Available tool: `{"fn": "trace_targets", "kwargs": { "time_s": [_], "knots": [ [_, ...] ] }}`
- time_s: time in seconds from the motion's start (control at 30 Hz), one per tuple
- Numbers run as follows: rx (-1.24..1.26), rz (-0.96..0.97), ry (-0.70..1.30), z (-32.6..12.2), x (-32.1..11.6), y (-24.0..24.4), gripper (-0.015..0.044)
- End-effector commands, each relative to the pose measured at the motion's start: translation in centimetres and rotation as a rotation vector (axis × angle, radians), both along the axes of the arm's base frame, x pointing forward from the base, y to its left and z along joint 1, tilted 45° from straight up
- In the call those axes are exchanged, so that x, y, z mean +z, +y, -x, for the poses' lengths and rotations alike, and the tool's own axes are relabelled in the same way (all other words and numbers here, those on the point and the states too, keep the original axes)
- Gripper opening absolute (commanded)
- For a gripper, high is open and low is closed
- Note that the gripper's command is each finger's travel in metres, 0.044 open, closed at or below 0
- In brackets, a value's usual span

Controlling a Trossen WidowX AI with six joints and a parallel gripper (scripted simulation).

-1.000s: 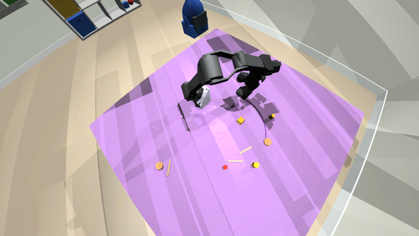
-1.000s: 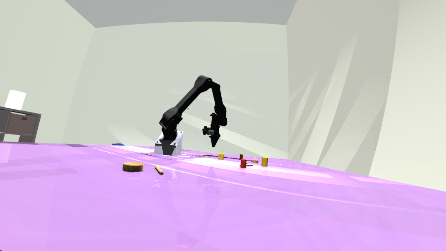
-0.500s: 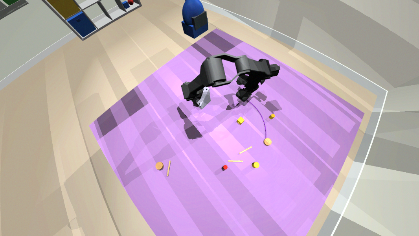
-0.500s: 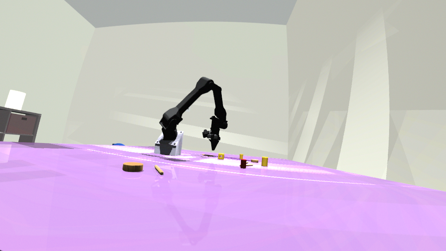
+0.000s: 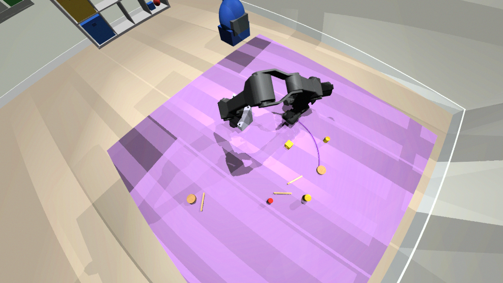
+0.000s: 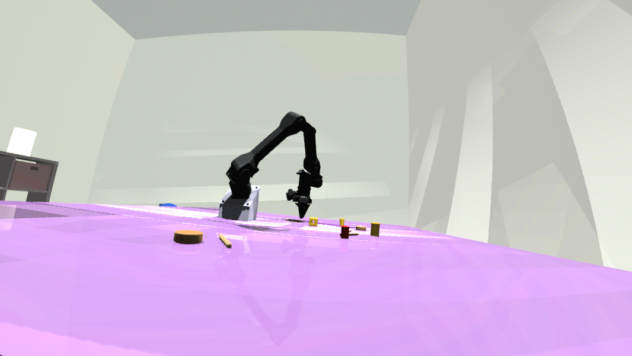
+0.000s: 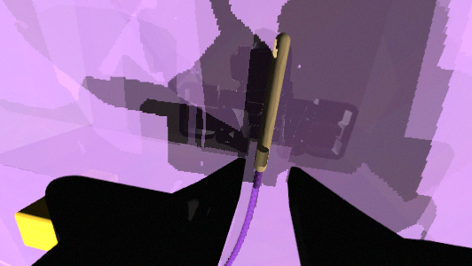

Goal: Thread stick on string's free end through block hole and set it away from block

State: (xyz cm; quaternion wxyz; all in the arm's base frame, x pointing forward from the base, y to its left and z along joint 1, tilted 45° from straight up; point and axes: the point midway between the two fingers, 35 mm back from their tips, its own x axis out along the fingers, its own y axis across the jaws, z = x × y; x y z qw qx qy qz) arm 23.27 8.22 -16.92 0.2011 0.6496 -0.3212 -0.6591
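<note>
0 threading done: stick (image 7: 275,97) not yet gripped, centre of wrist view; gripper (image 5: 284,124) (image 6: 302,216) (image 7: 266,169) fingers held apart, w/ block (image 5: 288,145) (image 6: 313,222) (image 7: 37,230) unthreaded lower L.

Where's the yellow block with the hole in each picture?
Top: right of the middle, just below the black gripper, the yellow block.
Exterior: near the middle, just right of the gripper's tip.
Wrist: bottom left, partly hidden behind a gripper finger.
Shared landmark: the gripper.
</note>
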Motion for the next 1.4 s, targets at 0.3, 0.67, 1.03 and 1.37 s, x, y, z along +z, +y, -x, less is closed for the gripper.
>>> {"fn": "trace_targets", "kwargs": {
  "time_s": [0.3, 0.67, 1.03, 1.37],
  "knots": [
    [0.003, 0.008, 0.006, 0.3, -0.8, -1.1, 0.0124],
    [-0.003, 0.004, 0.003, 0.3, -0.8, -1.0, 0.0],
    [-0.002, 0.003, 0.003, 0.2, -0.4, -0.6, 0.0],
    [-0.002, 0.002, 0.004, 0.0, 0.5, 0.4, 0.0]
  ]
}}
